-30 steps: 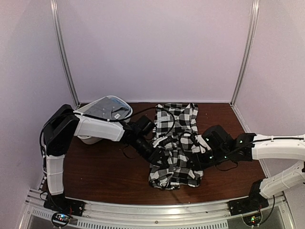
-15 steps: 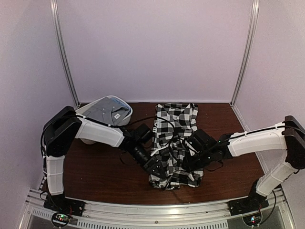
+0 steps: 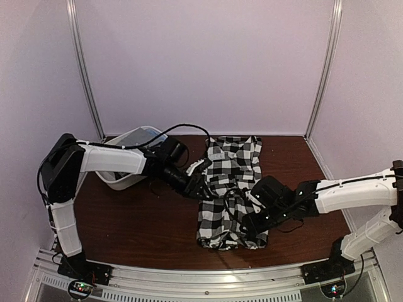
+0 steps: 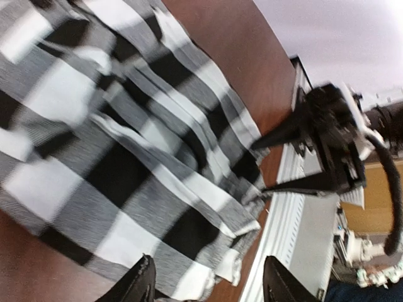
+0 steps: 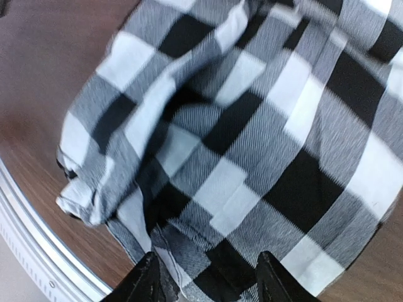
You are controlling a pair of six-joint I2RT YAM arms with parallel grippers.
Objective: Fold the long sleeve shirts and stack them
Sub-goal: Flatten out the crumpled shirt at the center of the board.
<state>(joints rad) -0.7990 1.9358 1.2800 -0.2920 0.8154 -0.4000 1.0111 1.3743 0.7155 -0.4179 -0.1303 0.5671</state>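
The left end effector (image 3: 200,180) hangs with its jaws parted at the left edge of the checked shirt (image 3: 230,167), and nothing is pinched between its fingers (image 4: 141,286). The right end effector (image 3: 250,223) is likewise spread, low over the shirt's rumpled near right corner. The shirt lies lengthwise mid-tabletop (image 3: 138,220), partly bunched. A white tub (image 3: 141,132) sits at the far left.
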